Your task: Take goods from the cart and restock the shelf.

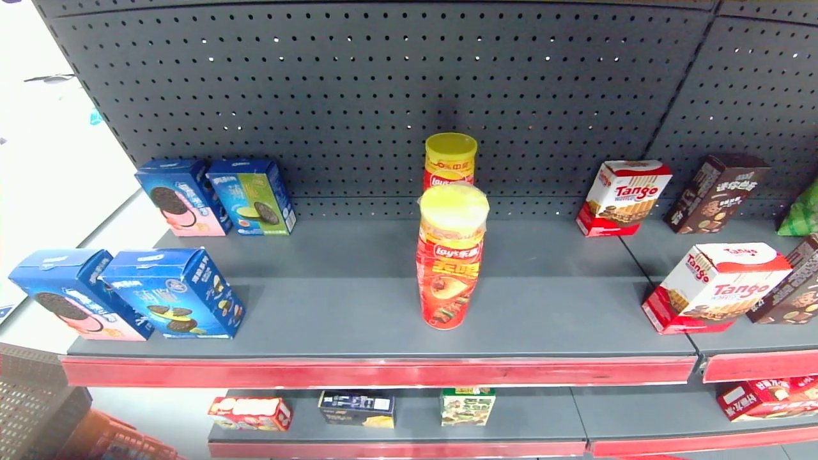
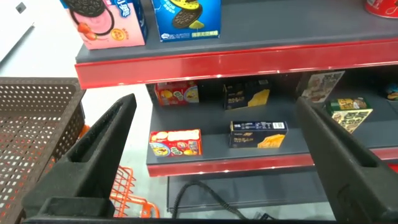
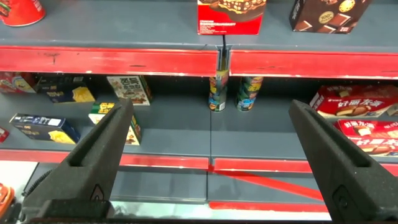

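Note:
On the grey upper shelf point(image 1: 358, 306), a red chip can with a yellow lid point(image 1: 449, 255) stands upright in the middle. A second such can point(image 1: 450, 160) stands behind it. Blue cookie boxes point(image 1: 172, 300) line the shelf's left end and red-and-white wafer boxes point(image 1: 716, 287) the right. The brown mesh cart basket point(image 1: 35, 402) sits at the lower left. My left gripper point(image 2: 214, 101) is open and holds nothing, level with the lower shelves beside the cart basket point(image 2: 34, 124). My right gripper point(image 3: 211, 104) is open too, also holding nothing, in front of the lower shelves.
Lower shelves hold small boxes point(image 1: 356, 409) and two slim cans point(image 3: 230, 93). A red price rail point(image 1: 383, 372) runs along the upper shelf's front edge. A dark pegboard point(image 1: 383, 76) backs the shelf. An orange basket frame point(image 2: 127, 193) sits under the cart.

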Robot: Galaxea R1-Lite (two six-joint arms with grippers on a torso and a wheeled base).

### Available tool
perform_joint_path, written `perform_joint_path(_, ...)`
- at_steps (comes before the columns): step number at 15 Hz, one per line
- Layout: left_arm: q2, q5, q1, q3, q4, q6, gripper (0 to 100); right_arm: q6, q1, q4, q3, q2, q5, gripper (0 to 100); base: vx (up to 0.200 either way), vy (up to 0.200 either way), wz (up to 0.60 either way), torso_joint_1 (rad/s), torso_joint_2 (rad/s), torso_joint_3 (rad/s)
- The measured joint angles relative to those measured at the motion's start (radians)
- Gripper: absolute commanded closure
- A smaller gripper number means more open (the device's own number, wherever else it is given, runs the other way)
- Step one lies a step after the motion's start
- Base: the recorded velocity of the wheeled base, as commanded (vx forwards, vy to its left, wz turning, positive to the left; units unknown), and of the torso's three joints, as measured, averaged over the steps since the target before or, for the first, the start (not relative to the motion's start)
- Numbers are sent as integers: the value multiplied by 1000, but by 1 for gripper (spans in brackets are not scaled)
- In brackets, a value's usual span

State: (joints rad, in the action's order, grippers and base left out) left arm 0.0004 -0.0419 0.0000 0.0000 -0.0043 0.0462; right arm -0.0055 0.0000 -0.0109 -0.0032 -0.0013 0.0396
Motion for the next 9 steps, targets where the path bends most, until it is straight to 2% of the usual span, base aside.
perform_joint_path(9,0,0,0,0,0,-3,0,0,0,0,0,0,0,0,0,0,0,0,0,0)
